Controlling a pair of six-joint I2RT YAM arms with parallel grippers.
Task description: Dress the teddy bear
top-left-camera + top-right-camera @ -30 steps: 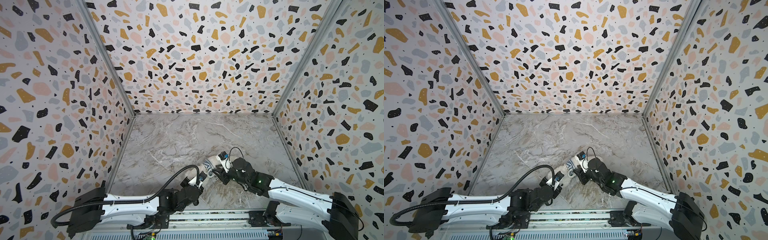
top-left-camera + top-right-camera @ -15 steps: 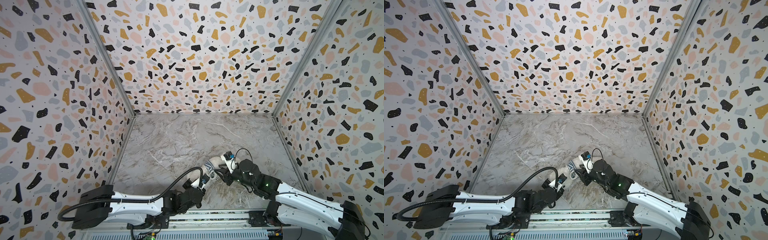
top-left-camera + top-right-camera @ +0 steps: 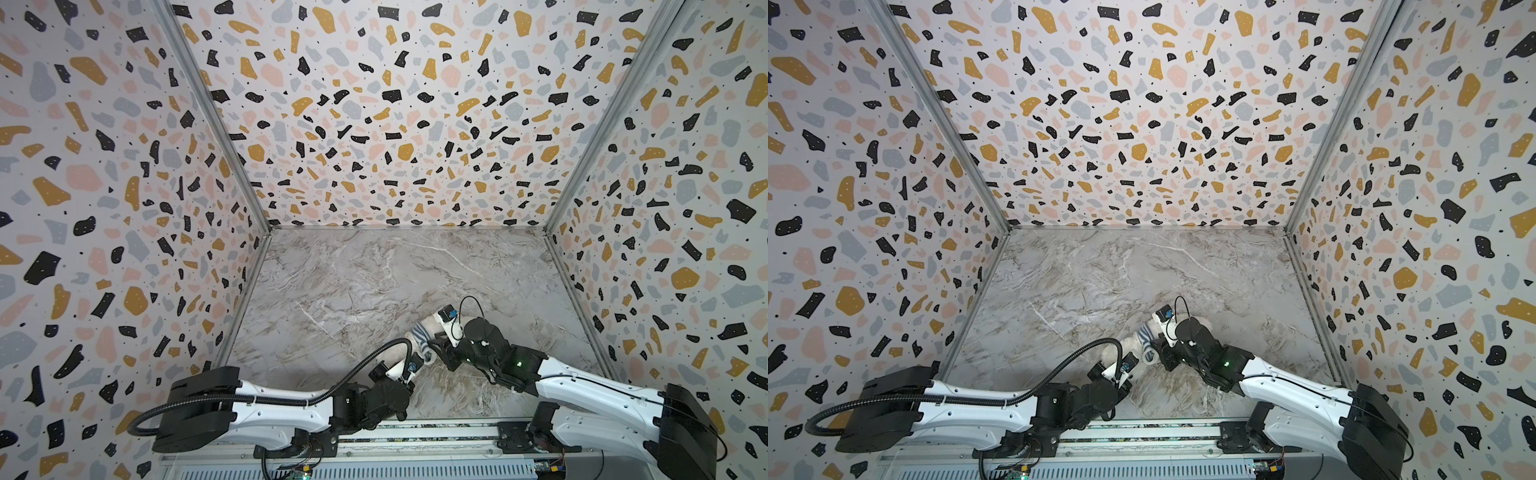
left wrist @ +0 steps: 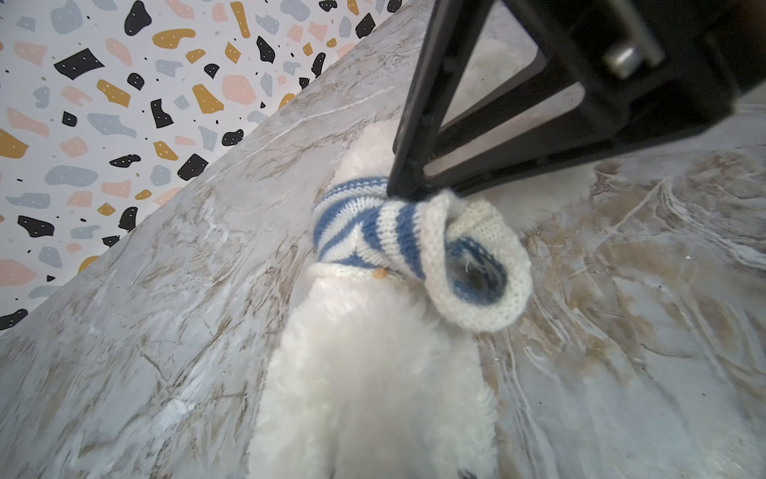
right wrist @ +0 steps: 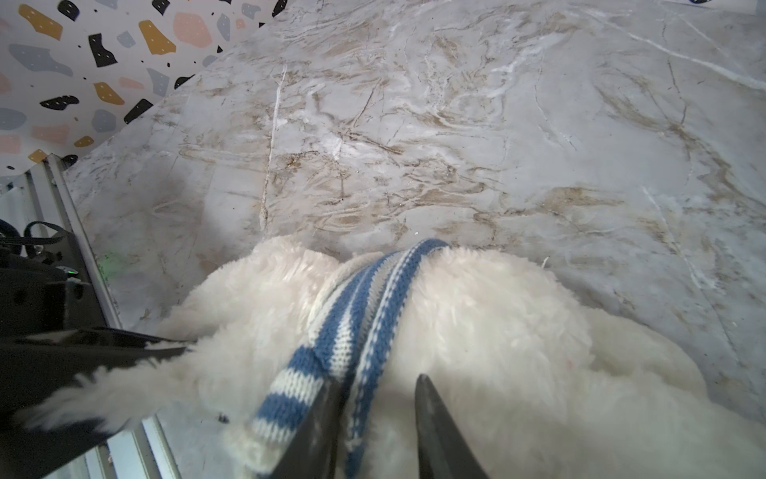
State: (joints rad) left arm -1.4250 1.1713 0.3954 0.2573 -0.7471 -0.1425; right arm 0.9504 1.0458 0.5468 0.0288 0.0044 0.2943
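The teddy bear [image 4: 373, 394] is white plush with long, fluffy pile. It lies on the tabletop [image 3: 374, 282], near the front edge and slightly right of centre in both top views, between the two grippers. The tabletop is smooth, grey marble-patterned with tan and white veining. The enclosure walls [image 3: 374, 104] are flat panels printed with terrazzo chips. A knitted shirt [image 4: 373, 224], ribbed, with blue and white stripes and a cream hem, is bunched into a narrow ring around the bear. One tubular opening of the shirt stands clear to one side. The left arm extends low from the front left toward the centre. The left gripper [image 5: 157, 361] is closed on a tuft of the bear's plush. The right arm reaches in from the front right with its wrist angled down onto the bear. The fingers of the right gripper [image 5: 379, 398] are thin, black and tapered. They stand partly apart and straddle a blue-edged band of the shirt without pinching it.
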